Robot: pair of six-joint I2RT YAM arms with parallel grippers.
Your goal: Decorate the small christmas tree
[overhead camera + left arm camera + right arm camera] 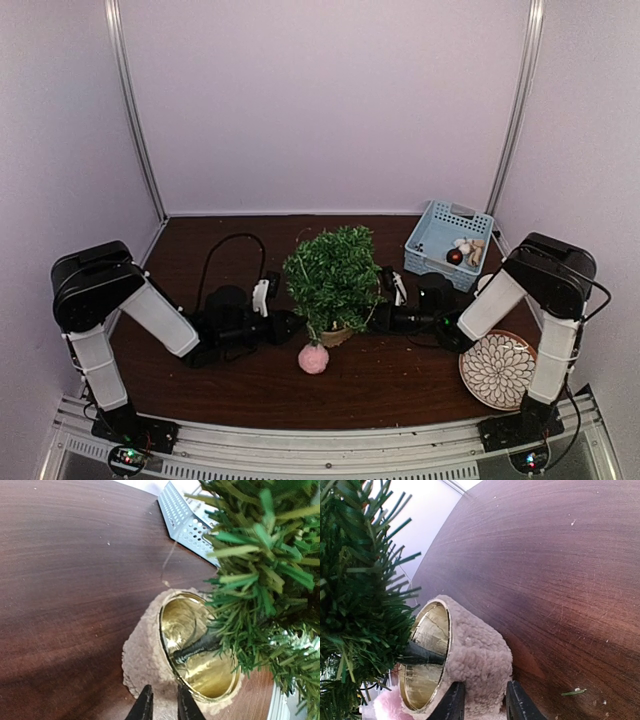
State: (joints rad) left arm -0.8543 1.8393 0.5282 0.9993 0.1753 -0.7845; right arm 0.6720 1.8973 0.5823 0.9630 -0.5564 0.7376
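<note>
The small christmas tree (333, 275) stands mid-table, bushy green over a fuzzy tan pot (336, 335) with a gold lining (200, 645). My left gripper (292, 323) reaches the pot from the left. In the left wrist view its tips (165, 707) stand narrowly apart with the pot's fuzzy wall (145, 655) pinched between them, just beside the gold rim. From the right comes my right gripper (378, 318). The right wrist view shows that gripper (484, 702) with one finger pressed on each side of the pot's fuzzy body (477, 655).
A pink fuzzy ball (313, 358) lies just in front of the pot. A blue perforated basket (436, 232) holding small ornaments sits at the back right. A patterned round plate (497, 368) rests near the right arm's base. White walls close in the table.
</note>
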